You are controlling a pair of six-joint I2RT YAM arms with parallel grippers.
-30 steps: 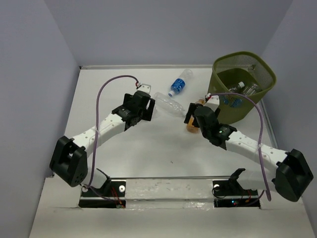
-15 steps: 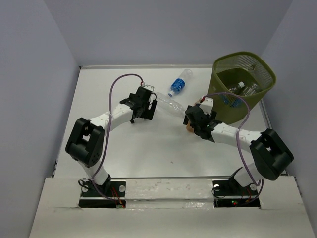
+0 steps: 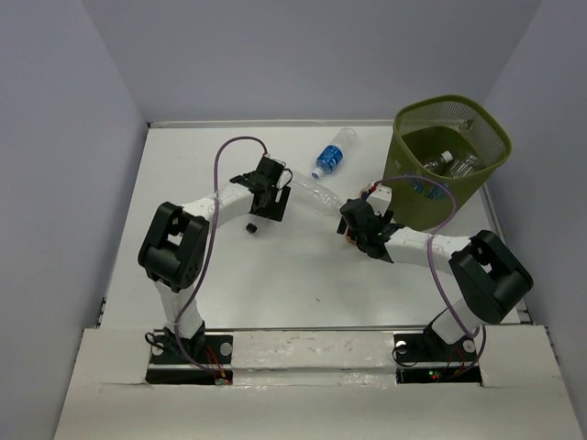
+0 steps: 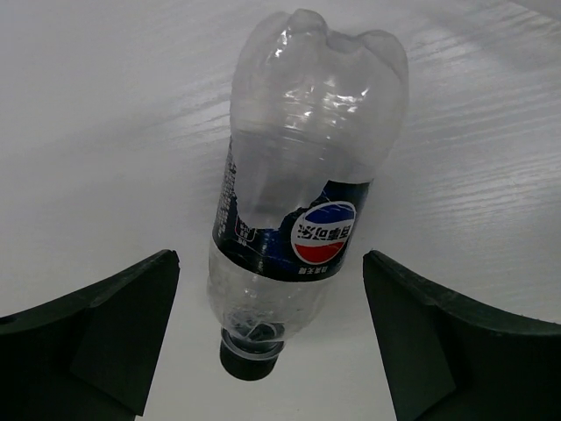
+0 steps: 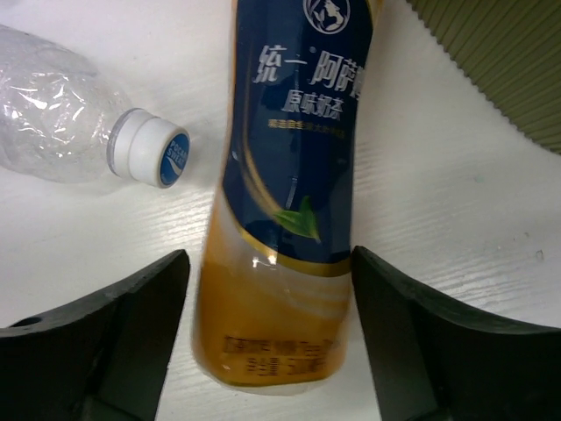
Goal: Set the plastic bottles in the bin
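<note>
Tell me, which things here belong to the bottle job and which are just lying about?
Job: bin; bottles in it; Pepsi bottle; tea bottle; clear bottle; blue-labelled bottle.
Just there: table; purple cables.

Orange-filled bottle (image 5: pixel 282 202), cap end past the top edge.

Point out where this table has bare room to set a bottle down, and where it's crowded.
Bare: the far-left corner of the table, between the left wall and the left arm; also the near strip between both arms. Crowded: the middle right, where the clear bottle, the orange-filled bottle, the blue-labelled bottle and the bin sit close.
</note>
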